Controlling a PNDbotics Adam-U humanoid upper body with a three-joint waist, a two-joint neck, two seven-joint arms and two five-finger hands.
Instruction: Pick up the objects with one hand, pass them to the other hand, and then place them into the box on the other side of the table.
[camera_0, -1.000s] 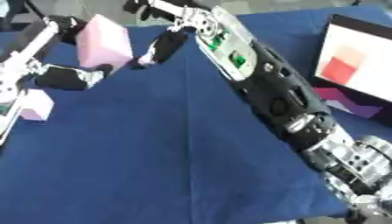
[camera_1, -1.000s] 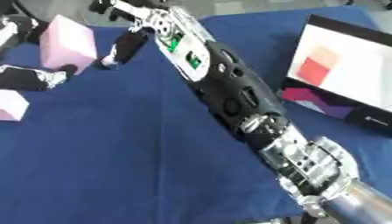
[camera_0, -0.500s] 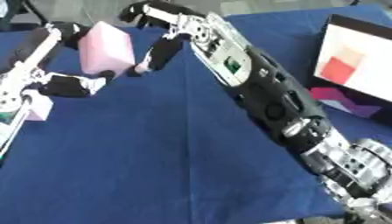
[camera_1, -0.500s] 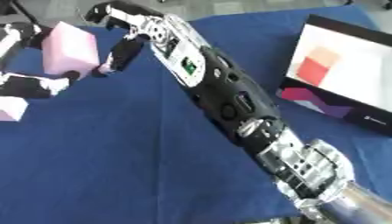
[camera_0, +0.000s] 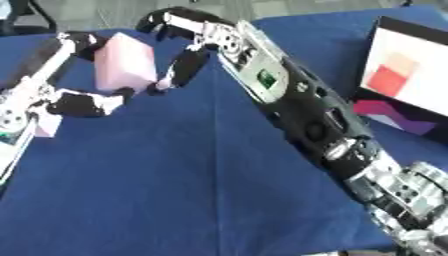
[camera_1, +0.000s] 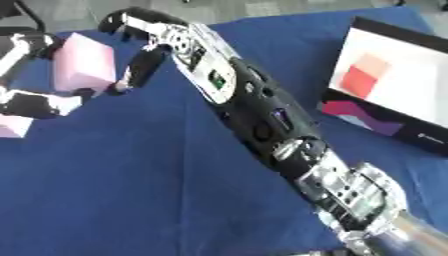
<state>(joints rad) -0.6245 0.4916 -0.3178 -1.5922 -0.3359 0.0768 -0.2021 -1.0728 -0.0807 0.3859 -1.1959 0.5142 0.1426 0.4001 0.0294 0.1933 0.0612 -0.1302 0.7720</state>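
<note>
Overhead, left hand (camera_0: 70, 80) pinching pink block (camera_0: 125, 68), right hand (camera_0: 179, 45) touching it

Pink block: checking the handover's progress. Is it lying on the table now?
No, the pink block is held above the cloth by the left hand.

Even, bright light; shadows on the table (camera_0: 175, 190) are faint. Everything is soft and blurred, most at the near right corner.
</note>
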